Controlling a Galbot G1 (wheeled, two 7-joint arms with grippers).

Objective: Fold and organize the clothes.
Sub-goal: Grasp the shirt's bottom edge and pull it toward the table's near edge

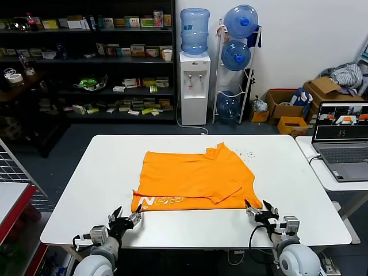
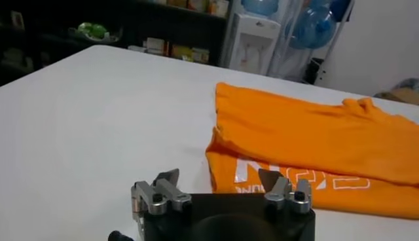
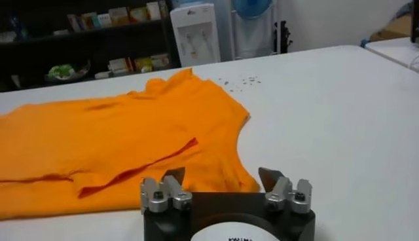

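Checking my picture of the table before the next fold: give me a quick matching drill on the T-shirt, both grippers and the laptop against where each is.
Things:
1. T-shirt
2. left gripper
3. right gripper
4. laptop

Places:
A. side table on the robot's right
B. at the shirt's near right corner, open
C. spread mid-table
D. at the shirt's near left corner, open

Pairs: 1-C, 2-D, 3-B, 4-A

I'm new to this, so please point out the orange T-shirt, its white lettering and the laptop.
orange T-shirt [image 1: 192, 175]: head view, middle of the cloth.
white lettering [image 1: 161, 200]: head view, print along the near edge.
laptop [image 1: 344, 138]: head view, the keyboard.
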